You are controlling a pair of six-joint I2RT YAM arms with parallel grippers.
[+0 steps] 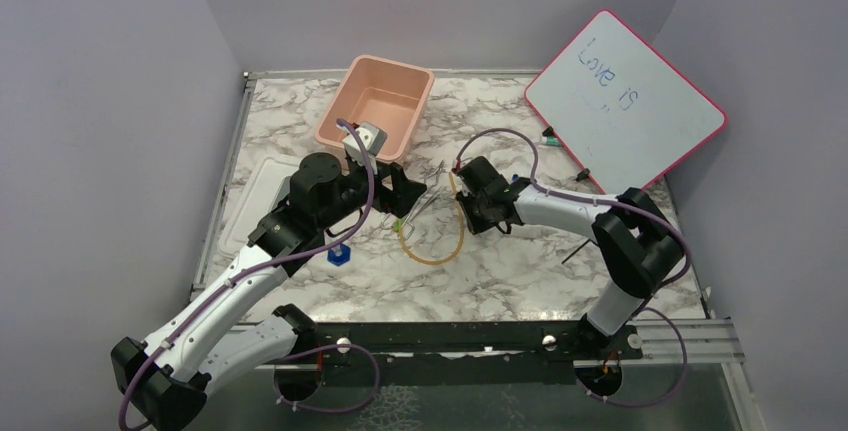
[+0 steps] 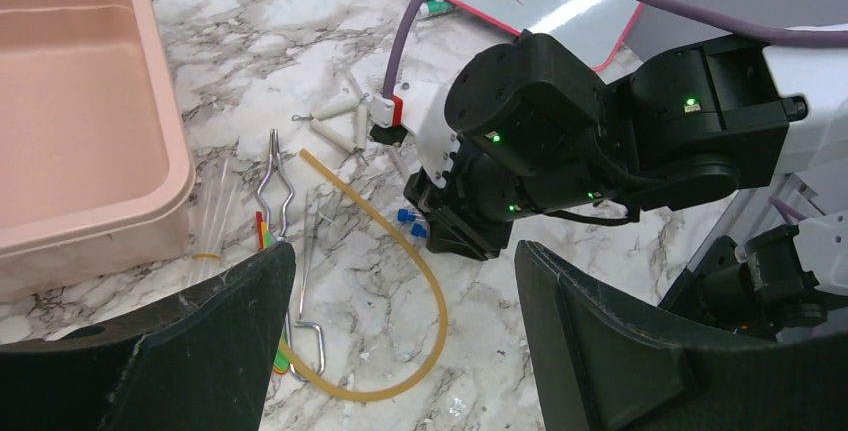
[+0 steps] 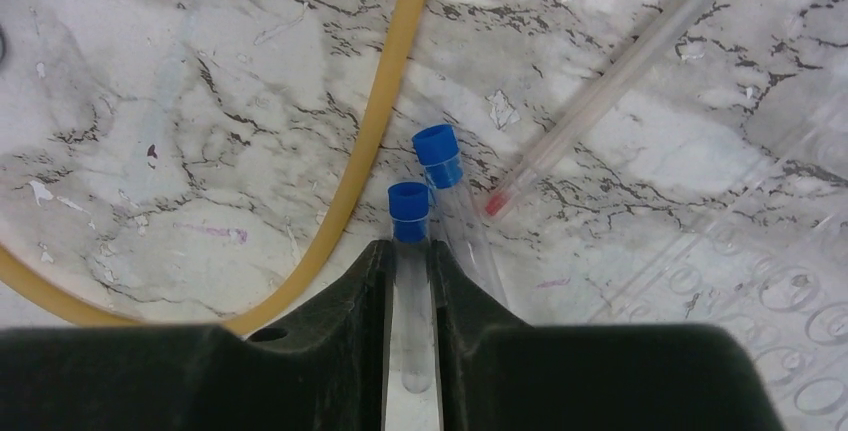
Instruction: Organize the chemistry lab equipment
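My right gripper (image 3: pixel 410 251) is shut on a clear test tube with a blue cap (image 3: pixel 408 201), low over the marble table. A second blue-capped tube (image 3: pixel 438 156) lies right beside it. The amber rubber tube (image 3: pixel 385 121) curves past on the left, and it also shows in a U in the left wrist view (image 2: pixel 432 286) and the top view (image 1: pixel 440 256). My left gripper (image 2: pixel 400 351) is open and empty, hovering above the amber tube. Metal tongs (image 2: pixel 275 186) and a green-handled tool (image 2: pixel 285 359) lie by its left finger (image 2: pixel 200 341).
The pink tub (image 1: pixel 375 101) stands at the back, with its white lid (image 1: pixel 262 191) flat at the left. The red-framed whiteboard (image 1: pixel 625 101) leans at the back right. A thin rod with a red tip (image 3: pixel 620 81) and white ceramic pieces (image 2: pixel 335 121) lie nearby. A small blue piece (image 1: pixel 339 253) lies under my left arm.
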